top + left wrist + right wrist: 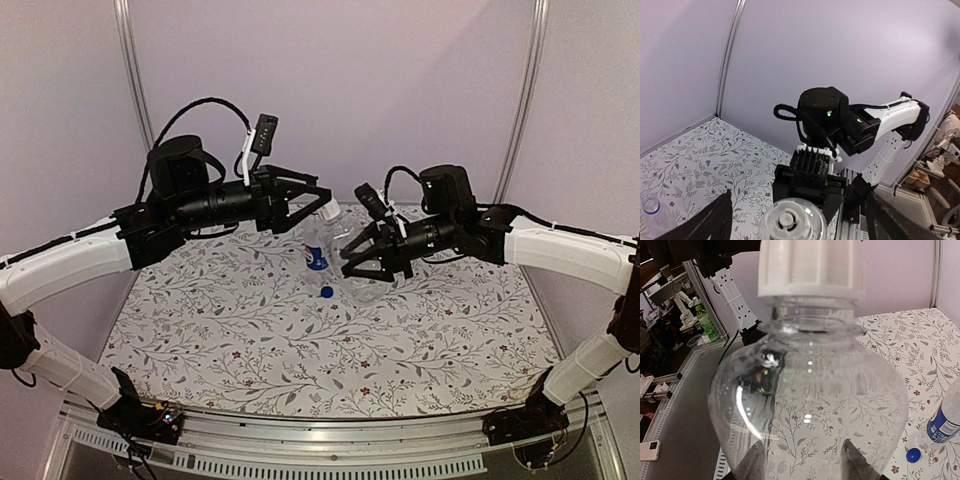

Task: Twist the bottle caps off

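Observation:
My right gripper [362, 266] is shut on the body of the unlabelled clear bottle [807, 400] and holds it above the table, tilted toward the left arm. Its whitish cap [810, 267] sits on the neck. My left gripper [318, 208] is open, and its fingers [715, 220] stand wide on either side of this cap [791, 222] without touching it. The taller bottle with the blue-and-white label [317, 250] stands on the table behind, its mouth uncapped [650, 205]. The blue cap [326, 293] lies loose on the table beside it and also shows in the right wrist view [913, 455].
The floral tablecloth [250, 330] covers the table. Pale lavender walls and metal posts [130, 70] stand at the back. The arm bases sit at the near rail [320, 440].

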Controlling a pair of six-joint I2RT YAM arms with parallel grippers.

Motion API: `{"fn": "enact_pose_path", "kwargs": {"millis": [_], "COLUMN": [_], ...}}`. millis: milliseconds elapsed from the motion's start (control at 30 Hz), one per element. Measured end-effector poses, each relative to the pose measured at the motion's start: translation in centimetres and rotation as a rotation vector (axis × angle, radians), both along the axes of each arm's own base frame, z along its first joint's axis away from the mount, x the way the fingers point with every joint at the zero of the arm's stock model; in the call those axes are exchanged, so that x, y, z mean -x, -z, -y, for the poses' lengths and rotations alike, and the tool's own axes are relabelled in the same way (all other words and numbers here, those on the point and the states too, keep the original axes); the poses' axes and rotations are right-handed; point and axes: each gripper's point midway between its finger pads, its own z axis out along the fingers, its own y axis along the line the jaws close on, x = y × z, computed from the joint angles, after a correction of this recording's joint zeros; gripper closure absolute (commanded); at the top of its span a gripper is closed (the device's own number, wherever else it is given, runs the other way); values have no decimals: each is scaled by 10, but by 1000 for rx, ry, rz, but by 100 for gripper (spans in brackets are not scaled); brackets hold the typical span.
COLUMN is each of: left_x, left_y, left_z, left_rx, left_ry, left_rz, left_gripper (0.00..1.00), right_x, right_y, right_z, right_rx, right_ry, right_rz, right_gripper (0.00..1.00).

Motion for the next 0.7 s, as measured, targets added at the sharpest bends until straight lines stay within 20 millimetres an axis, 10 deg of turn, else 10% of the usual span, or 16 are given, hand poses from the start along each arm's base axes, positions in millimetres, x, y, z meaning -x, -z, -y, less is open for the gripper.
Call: {"fn": "enact_pose_path", "kwargs": {"millis": [700], "left_x": [46], "left_y": [14], "left_z": [28], "left_rx": [74], "left_ry": [496], "left_rz": [69], "left_gripper": [37], "right_x": [48], "right_y": [-19], "right_z": [7], "right_rx": [-100], "right_ry": [-277], "right_rz": [-76], "right_gripper": [53]}}
